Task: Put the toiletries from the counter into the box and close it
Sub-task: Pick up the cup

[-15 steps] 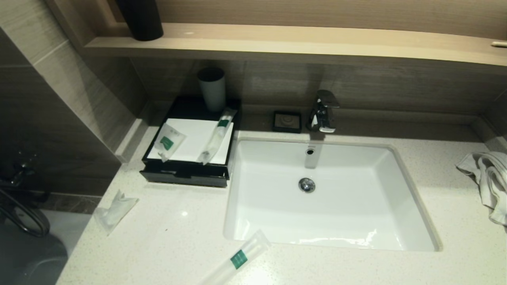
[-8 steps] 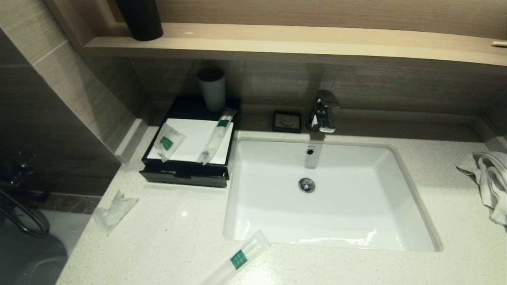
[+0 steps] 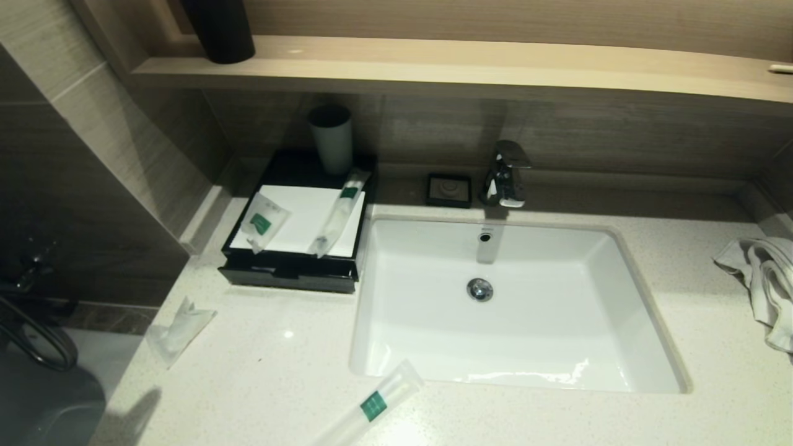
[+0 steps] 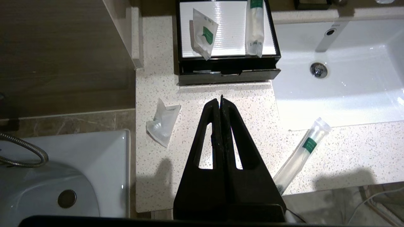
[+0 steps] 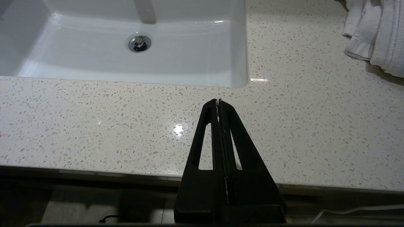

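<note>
Toiletries lie in four places, as you can verify in the head view. One short packet [image 3: 265, 221] and one long packet [image 3: 338, 213] rest on the white panel of the box [image 3: 291, 272], whose drawer is slightly out. A second short packet [image 3: 178, 331] lies on the counter [image 3: 260, 371] near its left edge, in front of the box. A second long packet [image 3: 372, 406] lies at the counter's front edge, just before the basin [image 3: 514, 303]. Note that the left gripper [image 4: 220, 98] hangs high up, further front than box and short packet, fingers pressed together, holding nothing. The right gripper [image 5: 218, 101], also closed and empty, sits over the front counter, with a towel [image 5: 375, 34] well apart.
</note>
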Controlling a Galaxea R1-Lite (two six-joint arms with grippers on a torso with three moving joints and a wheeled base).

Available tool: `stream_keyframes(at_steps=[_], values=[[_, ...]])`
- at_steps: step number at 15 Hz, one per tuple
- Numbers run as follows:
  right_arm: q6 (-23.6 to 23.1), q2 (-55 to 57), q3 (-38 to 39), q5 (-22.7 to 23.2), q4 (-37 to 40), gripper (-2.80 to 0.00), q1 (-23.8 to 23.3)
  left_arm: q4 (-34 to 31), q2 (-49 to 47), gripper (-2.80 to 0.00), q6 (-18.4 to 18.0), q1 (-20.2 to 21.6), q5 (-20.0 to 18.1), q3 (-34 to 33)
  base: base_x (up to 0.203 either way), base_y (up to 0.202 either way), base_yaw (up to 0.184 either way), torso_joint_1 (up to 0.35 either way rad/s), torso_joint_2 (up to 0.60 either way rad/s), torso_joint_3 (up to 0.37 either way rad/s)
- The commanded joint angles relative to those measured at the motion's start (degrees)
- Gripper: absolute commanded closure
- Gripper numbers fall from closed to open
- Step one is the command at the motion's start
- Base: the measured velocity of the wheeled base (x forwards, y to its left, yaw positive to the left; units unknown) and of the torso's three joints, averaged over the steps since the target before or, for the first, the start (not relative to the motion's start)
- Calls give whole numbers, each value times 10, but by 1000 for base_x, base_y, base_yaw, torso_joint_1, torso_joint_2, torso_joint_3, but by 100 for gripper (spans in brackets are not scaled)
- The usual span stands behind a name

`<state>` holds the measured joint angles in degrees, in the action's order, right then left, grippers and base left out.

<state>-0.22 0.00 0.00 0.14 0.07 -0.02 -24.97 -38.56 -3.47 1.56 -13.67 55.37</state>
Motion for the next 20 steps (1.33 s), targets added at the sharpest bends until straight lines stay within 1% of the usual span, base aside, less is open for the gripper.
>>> stream_keyframes(at_steps=[1,9,11,14,17,20], values=[[0,1,0,0,0,0,0,-1,-38,0,-6,-1,-1,-10,0,0,0,0,0,0],[0,0,0,0,0,0,0,-1,-78,0,-9,-2,-1,-41,0,0,0,0,0,0],[0,0,0,0,0,0,0,0,-84,0,-15,-3,-2,-52,0,0,0,0,0,0],[0,0,0,0,0,0,0,5,-94,0,-21,-20,-2,-70,0,0,0,0,0,0],[0,0,0,0,0,0,0,10,-127,0,-19,-29,0,-66,0,0,0,0,0,0],[0,0,0,0,0,0,-1,60,-152,0,-16,-30,3,-64,0,0,0,0,0,0]])
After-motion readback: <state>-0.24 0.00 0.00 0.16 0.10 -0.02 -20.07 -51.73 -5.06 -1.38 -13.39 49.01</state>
